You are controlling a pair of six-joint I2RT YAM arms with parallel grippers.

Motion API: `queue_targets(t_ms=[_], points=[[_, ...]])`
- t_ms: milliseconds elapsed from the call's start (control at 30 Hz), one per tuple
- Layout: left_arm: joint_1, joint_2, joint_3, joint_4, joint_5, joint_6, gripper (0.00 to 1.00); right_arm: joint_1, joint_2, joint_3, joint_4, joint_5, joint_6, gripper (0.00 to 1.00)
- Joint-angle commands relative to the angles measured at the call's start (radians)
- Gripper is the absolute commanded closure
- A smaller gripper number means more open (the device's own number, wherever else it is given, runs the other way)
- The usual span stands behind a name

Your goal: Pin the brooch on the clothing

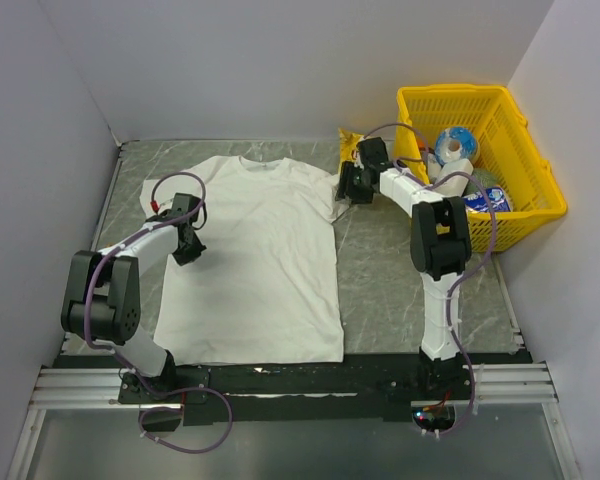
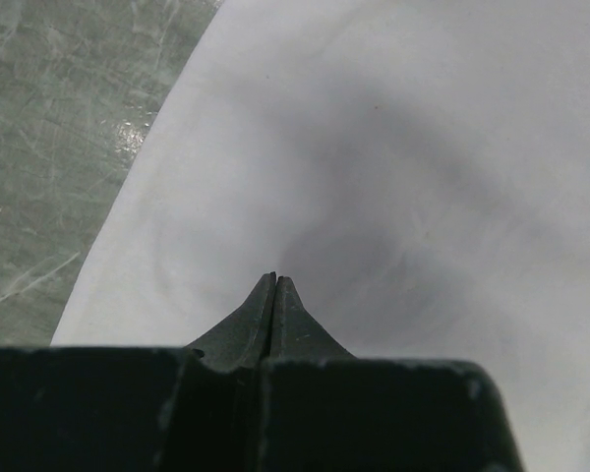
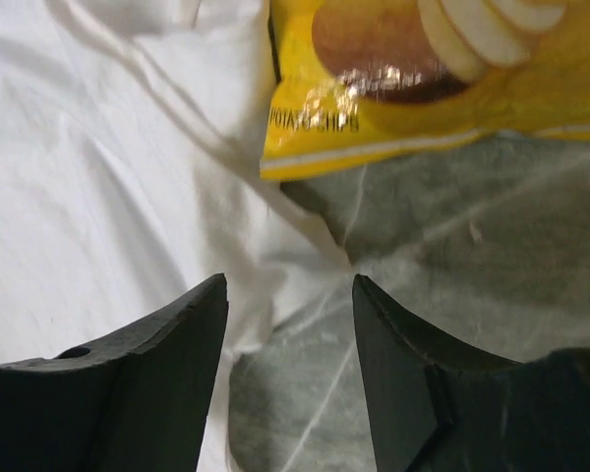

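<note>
The clothing (image 1: 260,260) is a white T-shirt spread flat on the marbled table, neck toward the back wall. My left gripper (image 1: 188,248) hovers over the shirt's left side near the sleeve. The left wrist view shows that gripper (image 2: 275,278) shut, tips together, empty, with white cloth (image 2: 393,147) beneath. My right gripper (image 1: 345,190) is at the edge of the shirt's right sleeve. In the right wrist view it (image 3: 289,280) stands open above the sleeve hem (image 3: 98,177) and bare table, holding nothing. The brooch is not in view.
A yellow crisp bag (image 1: 350,145) lies at the back, right beside the right sleeve, and shows close ahead of the right fingers (image 3: 423,79). A yellow plastic basket (image 1: 450,92) with several items stands at the back right. Grey walls enclose the table.
</note>
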Motion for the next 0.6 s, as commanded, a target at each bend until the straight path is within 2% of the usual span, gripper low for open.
queue_targets(t_ms=[0, 133, 233, 267, 367, 433, 567], points=[[-0.007, 0.005, 0.011, 0.018, 0.009, 0.014, 0.99, -0.010, 0.075, 0.084, -0.019, 0.019, 0.032, 0.40], [-0.013, 0.003, 0.017, 0.017, 0.012, 0.016, 0.99, -0.010, 0.095, 0.093, -0.013, 0.030, 0.048, 0.45], [-0.016, 0.003, 0.024, 0.015, 0.010, 0.019, 0.99, -0.010, 0.126, 0.127, -0.042, 0.018, 0.046, 0.64], [-0.016, 0.003, 0.025, 0.014, 0.007, 0.017, 0.99, -0.010, 0.129, 0.133, -0.048, 0.016, 0.048, 0.79], [-0.018, 0.008, 0.027, 0.015, 0.010, 0.020, 0.99, -0.009, 0.097, 0.101, -0.031, 0.021, 0.052, 0.92], [-0.021, 0.017, 0.027, 0.018, 0.010, 0.022, 0.99, -0.010, 0.037, 0.051, -0.006, 0.018, 0.048, 0.96], [-0.026, 0.031, 0.024, 0.024, 0.012, 0.022, 0.99, -0.006, -0.061, 0.009, -0.012, 0.008, 0.020, 0.96]])
